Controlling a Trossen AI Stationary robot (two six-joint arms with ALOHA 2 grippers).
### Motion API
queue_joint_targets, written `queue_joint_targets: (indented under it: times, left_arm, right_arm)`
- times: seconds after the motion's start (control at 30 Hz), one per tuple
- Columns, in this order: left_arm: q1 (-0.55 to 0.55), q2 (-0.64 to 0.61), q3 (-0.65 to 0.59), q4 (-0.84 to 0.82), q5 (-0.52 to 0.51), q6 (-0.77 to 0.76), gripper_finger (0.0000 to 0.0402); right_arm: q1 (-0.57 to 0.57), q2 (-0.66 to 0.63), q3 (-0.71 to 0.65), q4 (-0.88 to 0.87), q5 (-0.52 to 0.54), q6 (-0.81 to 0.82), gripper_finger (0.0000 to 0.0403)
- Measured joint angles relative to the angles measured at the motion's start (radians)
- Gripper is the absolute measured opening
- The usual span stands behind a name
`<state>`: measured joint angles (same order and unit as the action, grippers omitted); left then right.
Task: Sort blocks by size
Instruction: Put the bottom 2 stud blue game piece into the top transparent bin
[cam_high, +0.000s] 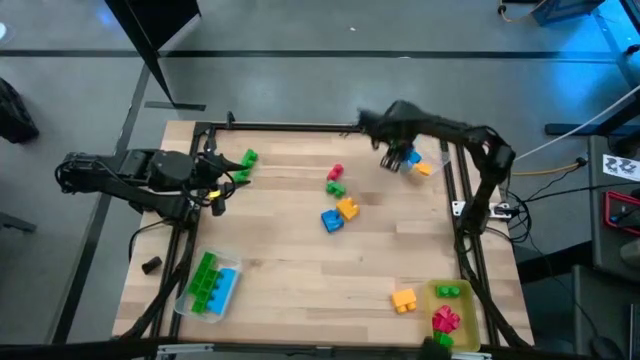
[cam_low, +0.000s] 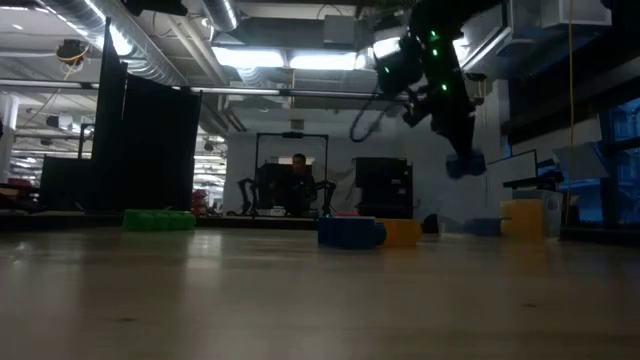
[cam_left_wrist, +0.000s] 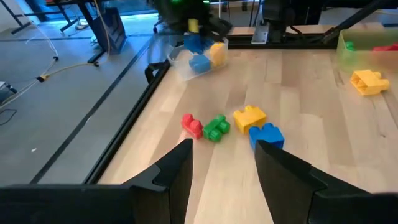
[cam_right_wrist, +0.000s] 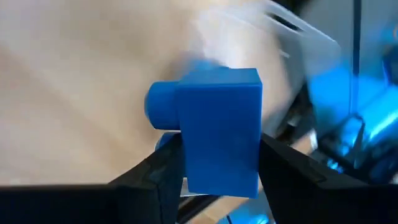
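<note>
A: Reporting on the right gripper (cam_right_wrist: 211, 165): grasping a small blue block (cam_right_wrist: 217, 127) between both fingers, hanging raised above the table at the far right, over a clear tray (cam_high: 428, 160).

B: Confirming from the level view: blue block (cam_low: 466, 164) hanging well off the wood. Holding anything else?

A: Nothing else visible. Tray already holding a blue piece and a yellow one (cam_left_wrist: 217, 53), going by the left wrist view.

B: Step in hand?

A: Judging it as carrying a small block over to that far-right tray for dropping. Next move likely calling for lowering over the tray walls, then spreading the fingers, keeping clear of the pieces inside.

B: Left gripper (cam_left_wrist: 222, 163)?

A: Waiting at the far left edge, fingers standing apart, gripping nothing. Green block (cam_high: 247, 158) lying just beside it.

B: Remaining work?

A: Plenty. Lying loose mid-table: red block (cam_left_wrist: 192, 125), green one (cam_left_wrist: 216, 128), yellow one (cam_left_wrist: 249, 116), blue one (cam_left_wrist: 267, 135), close together. Another yellow block (cam_high: 404, 300) sitting near the yellow tray (cam_high: 464, 300) at the near right. Long green and blue pieces (cam_high: 205, 282) filling the near-left tray (cam_high: 228, 290).
</note>
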<state>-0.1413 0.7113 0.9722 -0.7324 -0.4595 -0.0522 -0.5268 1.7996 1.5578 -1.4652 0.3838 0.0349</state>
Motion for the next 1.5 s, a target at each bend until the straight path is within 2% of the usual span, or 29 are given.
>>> queue_joint_targets:
  times: [0.13, 0.33, 0.53, 0.7, 0.83, 1.0, 1.13, 1.4, 1.5]
  left_arm:
    - [0.000, 0.001, 0.000, -0.005, -0.002, 0.000, 0.0157]
    - [0.000, 0.006, 0.000, -0.022, -0.026, -0.001, 0.0157]
    - [0.000, 0.040, 0.000, -0.021, -0.092, 0.079, 0.0157]
    - [0.000, 0.095, 0.000, -0.015, -0.184, 0.029, 0.0157]
    - [0.012, 0.140, 0.000, -0.007, -0.206, -0.002, 0.0157]
    - [0.103, 0.188, 0.000, -0.014, -0.212, -0.082, 0.0157]
    - [0.194, 0.214, -0.001, -0.011, -0.199, -0.070, 0.0157]
    - [0.408, 0.265, -0.001, -0.008, -0.091, -0.079, 0.0157]
    - [0.487, 0.292, -0.001, -0.014, -0.040, -0.084, 0.0157]
  right_arm:
    - [-0.140, 0.000, -0.013, 0.051, 0.017, -0.030, 0.0181]
    - [-0.273, 0.000, -0.055, 0.113, -0.088, -0.066, 0.0182]
    - [-0.299, 0.000, -0.091, 0.143, -0.115, -0.070, 0.0182]
    - [-0.297, 0.000, -0.113, 0.153, -0.139, -0.069, 0.0182]
    - [-0.298, 0.000, -0.120, 0.156, -0.153, -0.068, 0.0182]
    - [-0.298, 0.000, -0.120, 0.156, -0.153, -0.068, 0.0182]
    - [-0.299, 0.000, -0.120, 0.152, -0.175, -0.069, 0.0182]
    - [-0.298, 0.000, -0.120, 0.160, -0.201, -0.067, 0.0183]
    - [-0.298, 0.000, -0.120, 0.163, -0.185, -0.067, 0.0200]
